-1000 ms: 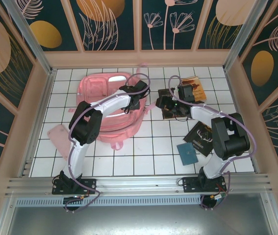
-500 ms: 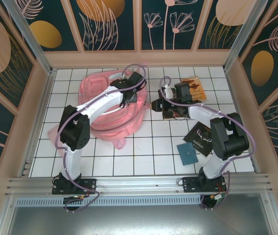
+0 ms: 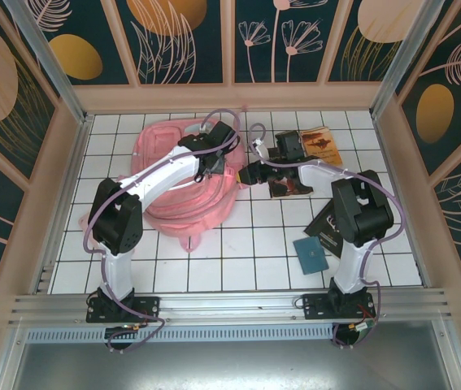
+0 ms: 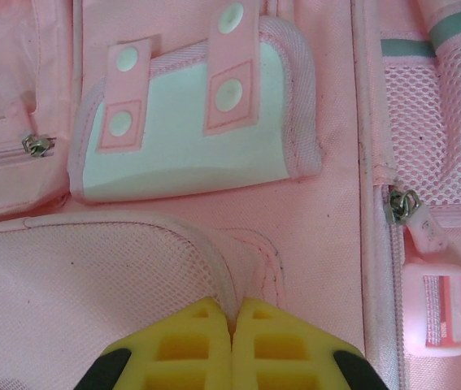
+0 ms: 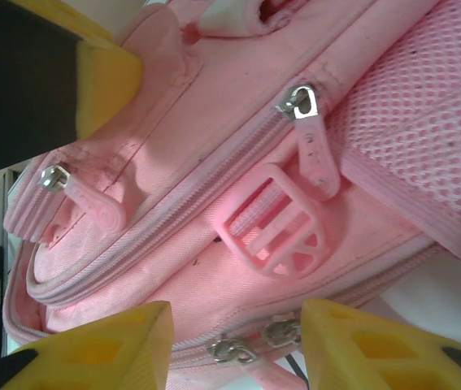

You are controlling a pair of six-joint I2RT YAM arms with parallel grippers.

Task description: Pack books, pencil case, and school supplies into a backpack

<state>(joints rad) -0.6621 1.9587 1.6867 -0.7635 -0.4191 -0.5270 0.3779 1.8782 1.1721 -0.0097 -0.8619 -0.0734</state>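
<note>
The pink backpack lies on the white tiled table left of centre. My left gripper is over its top; in the left wrist view this gripper is shut on a fold of the backpack beside a mesh panel. My right gripper sits at the backpack's right side. In the right wrist view it is open around the backpack's edge, with two metal zipper pulls between the fingers. The orange-brown book, the dark brown book and the black book lie to the right.
A small teal booklet lies near the black book. A pale pink flat item peeks out by the left arm. A pink buckle hangs on the backpack's side. Wooden walls ring the table.
The left gripper has moved up at the backpack's top. The right gripper has moved left off the books to the backpack's side.
</note>
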